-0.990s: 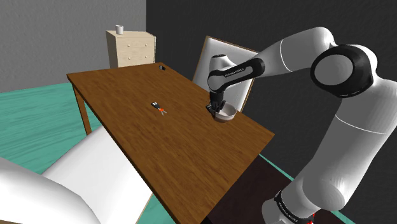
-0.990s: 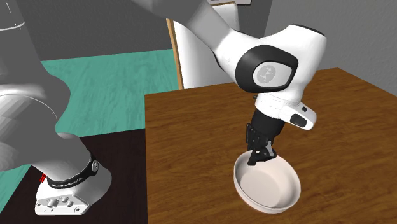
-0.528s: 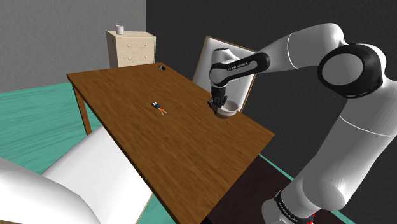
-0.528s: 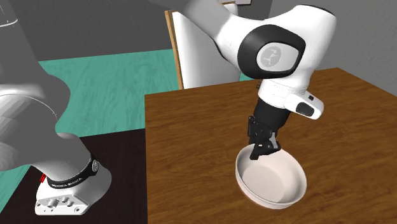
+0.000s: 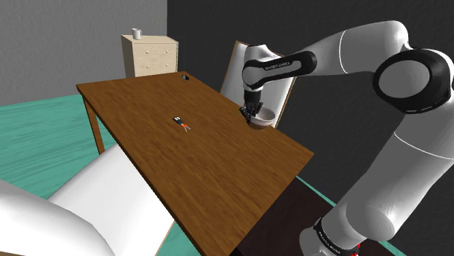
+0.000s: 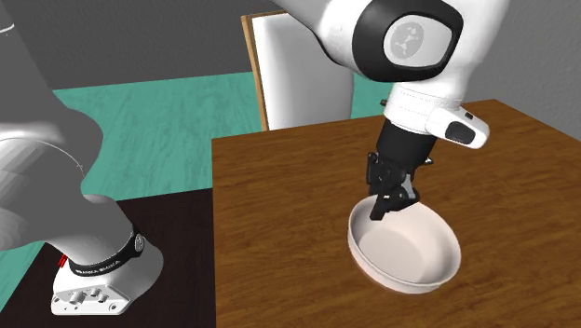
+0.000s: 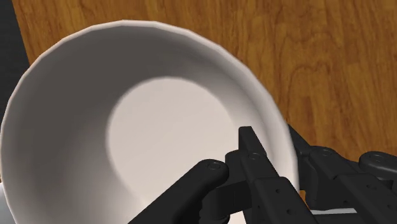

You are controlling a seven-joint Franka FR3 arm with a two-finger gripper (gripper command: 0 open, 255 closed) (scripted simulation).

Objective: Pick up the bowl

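Standing on teal floor (image 5: 36,138), wooden table (image 5: 189,156).

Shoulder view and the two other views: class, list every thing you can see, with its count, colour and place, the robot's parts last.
bowl: one, white, near the table's edge, rim in the gripper
table: one, brown wood, middle of the shoulder view
small object: one, black and red, mid-table
small dark object: one, blackish, table's far corner
dresser: one, cream, by the grey wall
cup: one, white, on the dresser
framed panels: two, white, wood-edged, one on each long side of the table
arm: one, white with dark joints, reaching over the table
gripper: one, black, shut on the bowl's rim
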